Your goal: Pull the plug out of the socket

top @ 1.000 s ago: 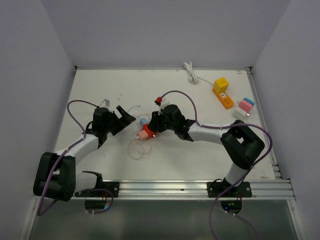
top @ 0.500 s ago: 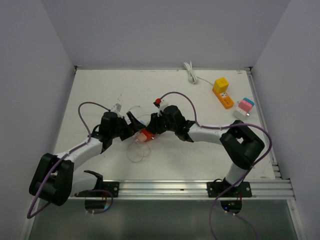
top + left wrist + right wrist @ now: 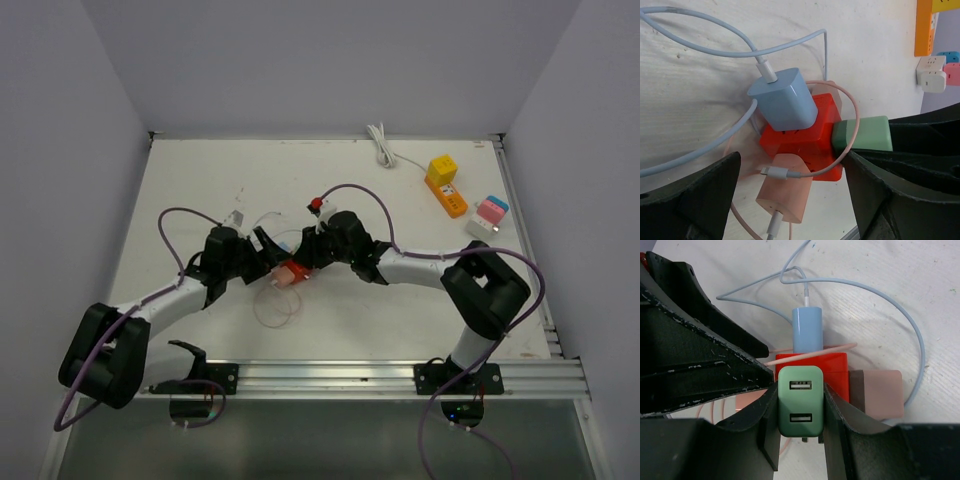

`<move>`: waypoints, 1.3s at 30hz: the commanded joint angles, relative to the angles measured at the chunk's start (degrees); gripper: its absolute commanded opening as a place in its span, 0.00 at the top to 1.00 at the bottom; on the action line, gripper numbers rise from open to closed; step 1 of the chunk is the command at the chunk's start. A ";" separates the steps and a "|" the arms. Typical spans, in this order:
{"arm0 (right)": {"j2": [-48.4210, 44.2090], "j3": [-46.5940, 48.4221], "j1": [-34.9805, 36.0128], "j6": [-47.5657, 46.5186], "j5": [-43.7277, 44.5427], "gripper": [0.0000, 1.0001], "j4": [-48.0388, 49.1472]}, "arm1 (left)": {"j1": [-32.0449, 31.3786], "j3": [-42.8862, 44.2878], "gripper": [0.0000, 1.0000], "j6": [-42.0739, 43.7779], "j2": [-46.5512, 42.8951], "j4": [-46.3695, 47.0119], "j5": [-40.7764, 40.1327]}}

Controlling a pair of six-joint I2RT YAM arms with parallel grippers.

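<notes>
The right gripper [image 3: 801, 412] is clamped on the green plug [image 3: 801, 390], with 1 finger [image 3: 769, 415] pressed to each long side, and its 2 USB ports face the right wrist camera. The plug sits flush against 1 face of the red socket [image 3: 805, 150], a cube lying near the middle of the white table [image 3: 200, 180], between the 2 arms.

Over to the left gripper [image 3: 792, 157]: its jaws are spread wide and straddle the socket, 1 black finger [image 3: 695, 200] out on either side, neither one touching it. From the top camera we see both grippers meeting nose to nose over the cube.

3 more plugs are in that socket. The blue plug [image 3: 785, 98] is on another face, and its pale blue cable [image 3: 700, 47] loops out across the table. The 2 pink plugs are on opposite faces, and a thin pink cable [image 3: 852, 112] arcs over the cube and across the edge of the green plug.

Well apart, toward the far right corner, we spot a yellow power strip [image 3: 445, 186] and a small pink, blue and white adapter cluster [image 3: 488, 214]. A white cord [image 3: 380, 143] lies at the far edge.
</notes>
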 commanded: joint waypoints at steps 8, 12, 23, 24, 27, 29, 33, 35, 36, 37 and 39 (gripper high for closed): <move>-2.26 -2.17 0.48 1.09 -2.57 1.00 3.80 | -0.25 -2.22 0.14 -8.22 4.91 9.86 -1.91; -1.99 -2.61 0.57 2.40 -2.57 1.00 5.55 | -0.25 -2.93 0.14 -11.73 6.93 13.83 -0.42; -1.20 -3.66 0.48 6.36 -3.27 1.00 8.98 | -2.10 -5.03 0.19 -16.04 9.48 19.98 2.13; -1.38 -3.84 0.48 6.54 -2.75 1.00 9.25 | -2.10 -5.39 0.21 -17.01 9.48 20.42 2.31; -1.29 -4.28 0.48 6.98 -1.96 1.00 9.51 | -2.27 -5.92 0.25 -17.80 9.57 21.57 3.27; -1.29 -4.28 0.48 7.15 -1.78 1.00 9.51 | -2.45 -5.83 0.29 -17.98 9.39 21.57 3.36; -1.03 -4.10 0.48 7.59 -1.86 1.00 9.69 | -3.24 -5.92 0.37 -18.07 9.48 21.13 3.19; -1.29 -4.02 0.57 7.59 -1.43 1.00 9.60 | -3.33 -6.09 0.45 -18.16 9.48 20.86 3.10; -1.29 -4.02 0.57 7.51 -1.34 1.00 9.16 | -3.33 -6.18 0.48 -18.16 9.39 20.69 2.92; -1.38 -3.76 0.57 7.33 -1.34 1.00 8.99 | -3.41 -6.18 0.52 -18.07 9.39 20.60 2.84; -1.46 -3.32 0.65 7.07 -1.25 1.00 7.85 | -3.50 -6.18 0.67 -17.81 9.31 20.08 2.22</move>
